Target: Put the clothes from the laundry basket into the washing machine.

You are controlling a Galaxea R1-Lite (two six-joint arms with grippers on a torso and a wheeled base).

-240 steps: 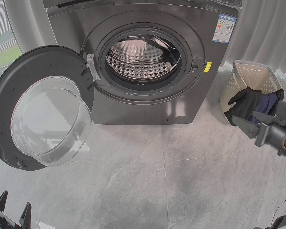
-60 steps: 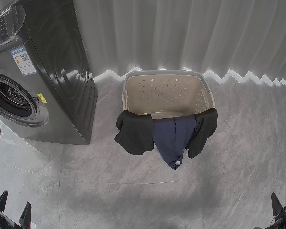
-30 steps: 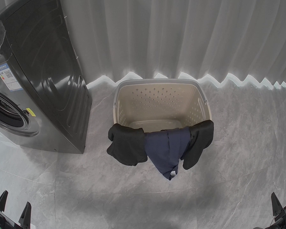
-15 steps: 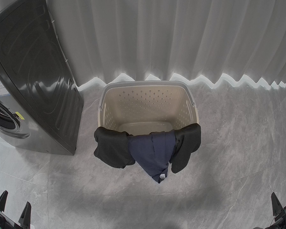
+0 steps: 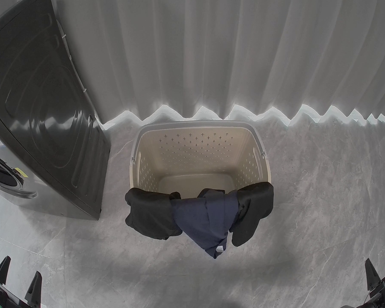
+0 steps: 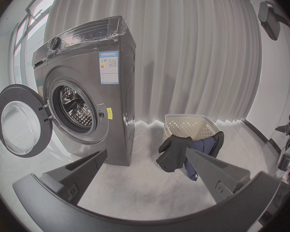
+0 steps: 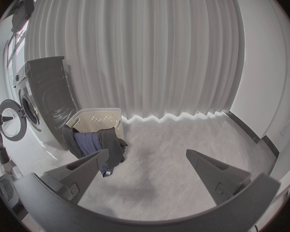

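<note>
Grey stone floor (image 5: 329, 202). Left gripper (image 6: 145, 151), right gripper (image 7: 145, 152) agape, empty. We'd pinch navy cloth (image 5: 205, 219) draped over rim of beige perforated basket (image 5: 196, 125).

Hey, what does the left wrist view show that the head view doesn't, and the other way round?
The left wrist view adds the washing machine seen from its front, with the door swung open and the steel drum inside. The head view adds a look down into the laundry basket, to its bare floor. Both share the basket, the black clothes and navy garment draped over its near rim, and the curtain.
</note>
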